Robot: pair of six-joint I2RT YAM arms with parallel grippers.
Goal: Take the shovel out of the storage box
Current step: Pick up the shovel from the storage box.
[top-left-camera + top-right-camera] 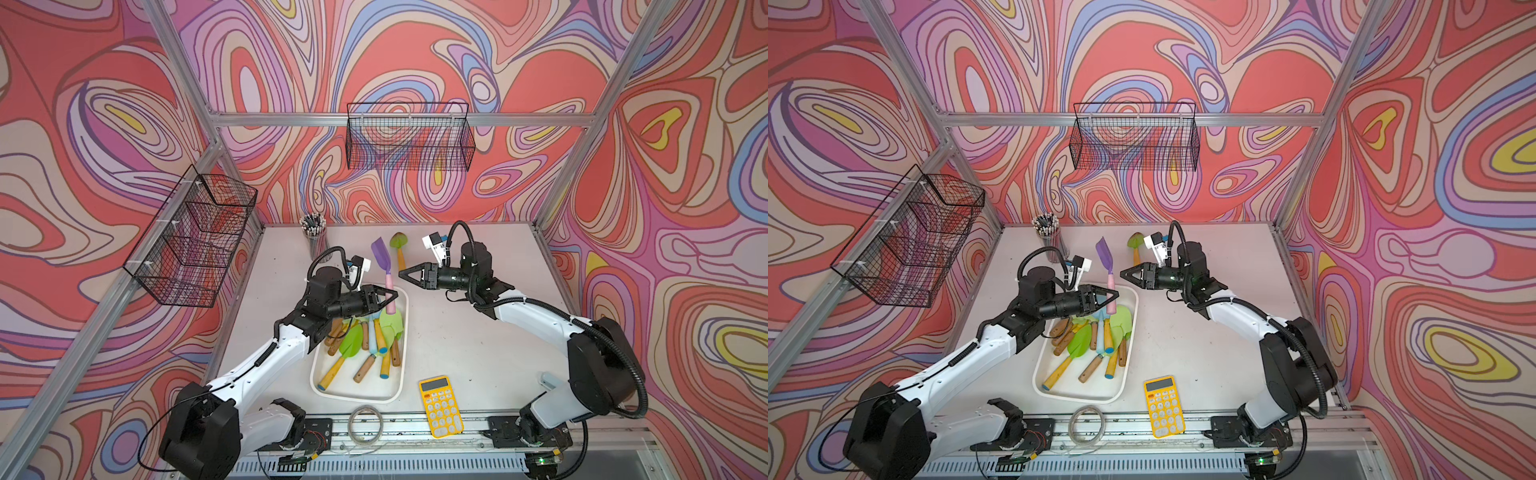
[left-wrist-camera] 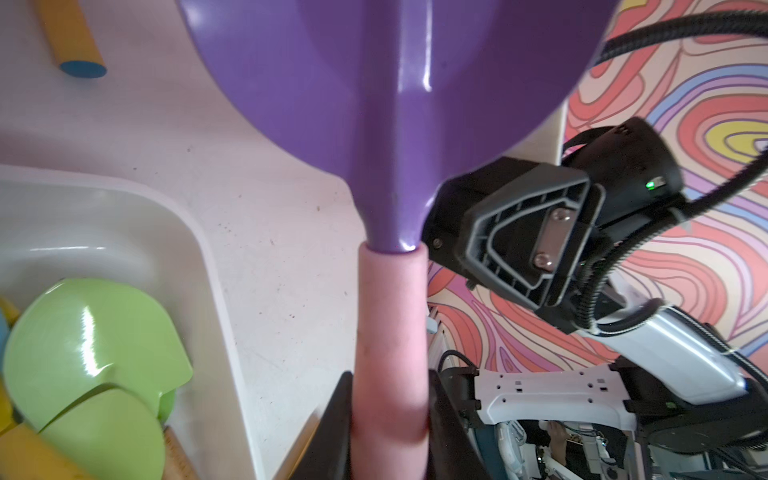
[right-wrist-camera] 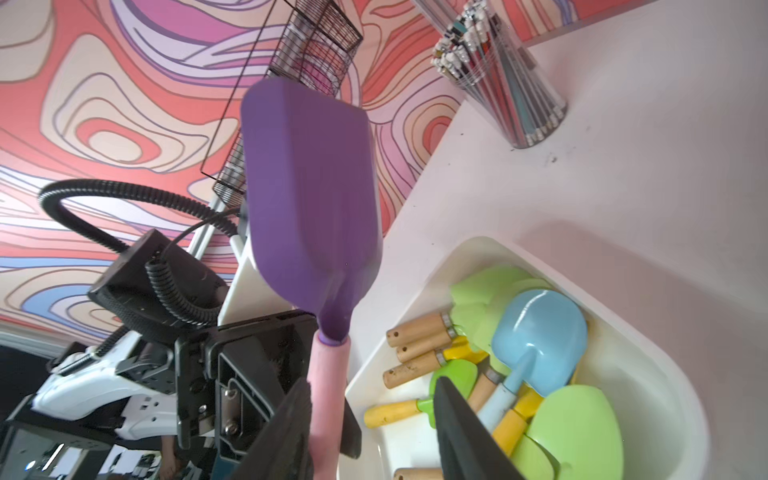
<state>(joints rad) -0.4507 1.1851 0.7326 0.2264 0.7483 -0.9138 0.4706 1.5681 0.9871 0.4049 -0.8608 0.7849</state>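
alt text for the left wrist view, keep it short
A pink-handled purple shovel is clamped in the left pincer, held above the table. The right pincer sits close beside its neck, and the storage box holds green shovels.

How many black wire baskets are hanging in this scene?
2. The long black wire basket hangs on the back rail; the compartmented black wire basket hangs on the side rail at the robot's left. None seems hidden.

Glossy plastic shovel (image 2: 374, 104), smooth plastic storage box (image 2: 216, 299).
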